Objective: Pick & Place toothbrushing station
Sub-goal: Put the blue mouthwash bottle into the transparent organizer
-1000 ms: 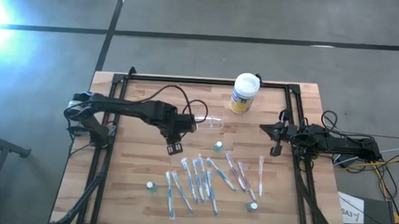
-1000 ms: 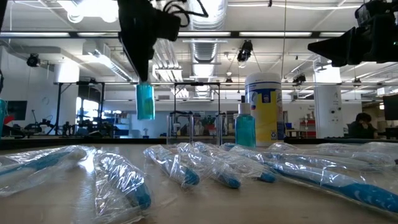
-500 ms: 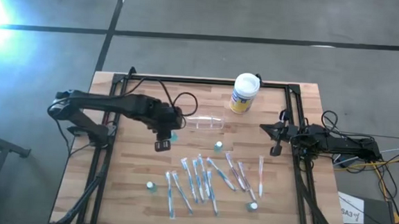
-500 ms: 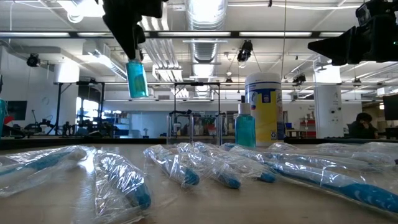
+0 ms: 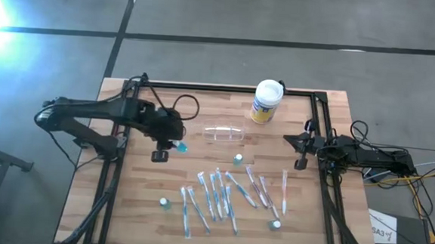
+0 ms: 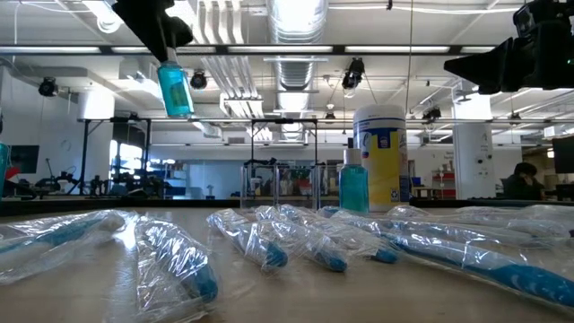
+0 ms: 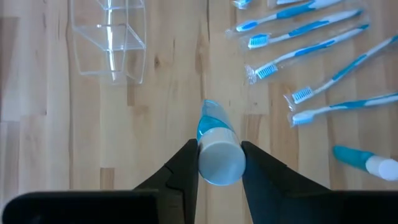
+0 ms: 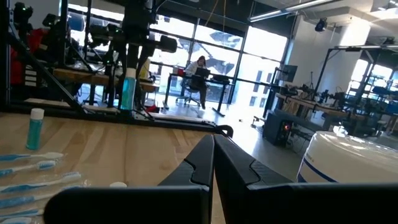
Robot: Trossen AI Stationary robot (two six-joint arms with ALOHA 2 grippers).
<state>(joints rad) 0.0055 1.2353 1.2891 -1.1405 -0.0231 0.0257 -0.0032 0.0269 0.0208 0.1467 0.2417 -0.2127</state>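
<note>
The left gripper (image 7: 219, 163) pinched a small blue bottle (image 7: 214, 146) by its cap end and had carried it, raised, away from the clear toothbrushing station (image 5: 223, 133) toward the left side of the tabletop (image 5: 198, 196). The station stood beyond the gripper, apart, untouched. Placement therefore appeared not yet done. Farthest off, the right gripper (image 8: 212, 163) waited, fingers pressed together.
</note>
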